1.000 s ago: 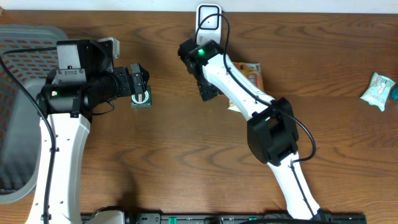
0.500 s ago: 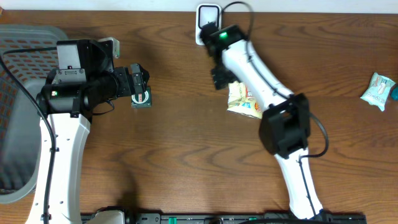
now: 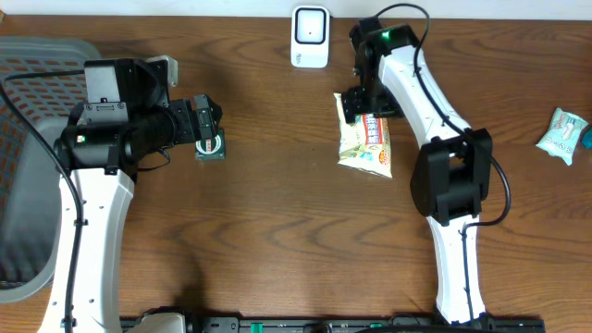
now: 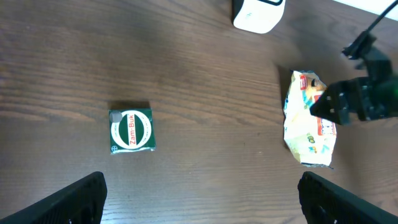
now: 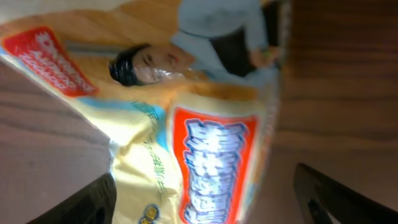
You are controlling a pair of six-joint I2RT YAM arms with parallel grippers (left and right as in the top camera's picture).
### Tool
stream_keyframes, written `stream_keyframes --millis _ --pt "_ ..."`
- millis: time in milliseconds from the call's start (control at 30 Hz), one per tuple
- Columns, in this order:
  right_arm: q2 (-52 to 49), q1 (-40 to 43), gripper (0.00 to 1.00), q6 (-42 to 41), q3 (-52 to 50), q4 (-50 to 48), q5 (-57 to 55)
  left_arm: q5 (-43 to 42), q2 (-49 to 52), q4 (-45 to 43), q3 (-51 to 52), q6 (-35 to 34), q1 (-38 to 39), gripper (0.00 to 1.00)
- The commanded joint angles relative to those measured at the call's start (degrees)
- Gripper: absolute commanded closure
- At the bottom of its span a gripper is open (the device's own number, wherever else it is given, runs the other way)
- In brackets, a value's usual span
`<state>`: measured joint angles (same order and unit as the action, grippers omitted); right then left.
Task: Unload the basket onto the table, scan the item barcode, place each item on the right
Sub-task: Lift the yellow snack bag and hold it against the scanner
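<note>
Snack packet [image 3: 365, 146] flat, long axis front-to-back, right pincer [image 3: 359, 104] wide over far end, left pincer [image 4: 202, 199] wide

Top-down, both wrists share, seemingly, one packet [image 3: 365, 143].

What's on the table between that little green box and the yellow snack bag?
Nothing. In the left wrist view, only bare wooden table separates the green box from the snack bag.
</note>
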<state>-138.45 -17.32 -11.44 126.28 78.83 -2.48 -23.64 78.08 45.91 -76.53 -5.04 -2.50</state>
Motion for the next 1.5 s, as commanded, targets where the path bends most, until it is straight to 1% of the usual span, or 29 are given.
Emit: stream_keyframes --millis 0,100,167,233,267,300,333,400,433,500,533,667,833,933,1033,1167,1367,1467 --pt "1.9 -0.55 0.17 0.74 -4.42 -2.19 1.55 0.39 0.15 -0.04 -0.09 0.74 0.07 0.02" --pt "1.9 -0.57 0.2 0.76 -8.35 -5.22 1.57 0.39 0.15 -0.04 -0.09 0.74 0.07 0.02" --pt "1.9 -0.72 0.26 0.76 -10.03 -6.49 1.6 0.39 0.15 -0.04 -0.09 0.74 0.07 0.02" --pt "1.9 -0.9 0.42 0.76 -10.91 -7.23 1.6 0.39 0.15 -0.04 -0.09 0.74 0.07 0.02" --pt "1.9 -1.07 0.53 0.76 -10.91 -7.34 1.6 0.39 0.15 -0.04 -0.09 0.74 0.07 0.02" --pt "1.9 -1.25 0.62 0.74 -10.88 -7.54 1.6 0.39 0.15 -0.04 -0.09 0.74 0.07 0.02" --pt "1.9 -1.44 0.66 0.74 -10.82 -7.76 1.6 0.39 0.15 -0.04 -0.09 0.74 0.07 0.02" --pt "1.97 -1.84 0.79 0.72 -9.75 -7.76 1.6 0.39 0.15 -0.04 -0.09 0.74 0.07 0.02" --pt "1.97 -2.03 0.83 0.68 -9.16 -7.78 1.62 0.39 0.15 -0.04 -0.09 0.74 0.07 0.02" --pt "1.97 -2.47 0.96 -0.33 -7.34 -8.0 1.57 0.39 0.15 -0.04 -0.09 0.74 0.07 0.02" --pt "1.97 -2.6 0.99 -1.25 -5.9 -8.35 1.6 0.39 0.15 -0.04 -0.09 0.74 0.07 0.02" --pt "1.97 -2.62 0.99 -4.48 -0.15 -11.61 1.6 0.39 0.15 -0.04 -0.09 0.74 0.07 0.02" --pt "1.97 -2.67 0.99 -4.85 4.92 -20.55 3.19 0.39 0.15 -0.04 -0.09 0.74 0.07 0.02" --pt "1.97 -2.69 0.99 -5.2 5.27 -29.29 5.14 0.39 0.15 -0.07 -0.09 0.74 0.07 0.02" --pt "1.95 -2.89 0.99 -6.93 5.18 -37.31 5.25 0.39 0.15 -0.04 -0.09 0.74 0.07 0.02" --pt "1.95 -3.15 0.99 -6.99 5.18 -47.82 5.25 0.39 0.15 -0.07 -0.09 0.74 0.07 0.02" --pt "1.36 -3.58 0.99 -6.95 5.18 -58.53 4.35 0.39 0.15 -0.04 -0.09 0.74 0.07 0.02" --pt "0.46 -3.78 0.99 -6.95 5.18 -61.42 0.09 0.39 0.15 -0.04 -0.09 0.74 0.07 0.02"
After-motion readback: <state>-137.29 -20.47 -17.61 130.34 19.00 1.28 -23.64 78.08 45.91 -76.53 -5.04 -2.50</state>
